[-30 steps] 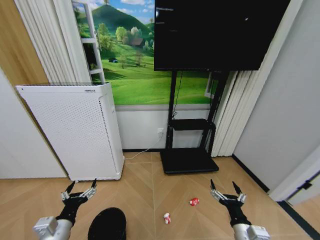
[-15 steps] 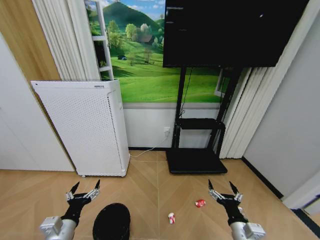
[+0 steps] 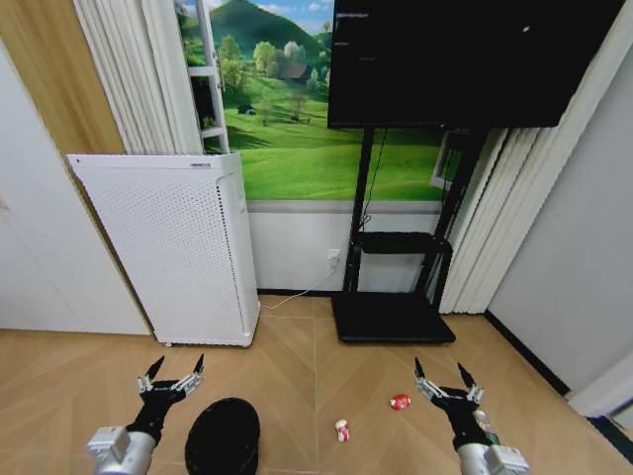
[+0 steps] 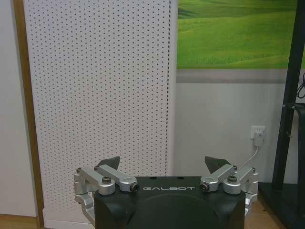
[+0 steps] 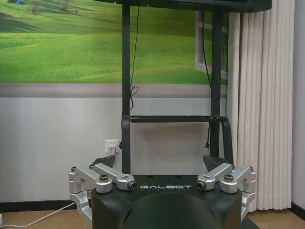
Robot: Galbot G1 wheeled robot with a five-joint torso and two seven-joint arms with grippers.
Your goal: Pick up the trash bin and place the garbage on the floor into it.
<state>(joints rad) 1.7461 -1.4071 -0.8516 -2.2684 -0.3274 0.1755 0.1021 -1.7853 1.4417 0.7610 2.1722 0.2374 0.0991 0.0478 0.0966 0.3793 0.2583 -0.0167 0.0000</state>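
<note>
Spreading wide, the left gripper (image 3: 174, 374) beside the trash bin (image 3: 225, 435) and the right gripper (image 3: 441, 380) hold nothing.

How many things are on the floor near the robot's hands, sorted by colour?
Black: 1, the trash bin
Red and white: 1, the wrapper
Red: 1, the small packet
Clear with green: 1, a little bottle partly hidden behind the right gripper
Total: 4
</note>
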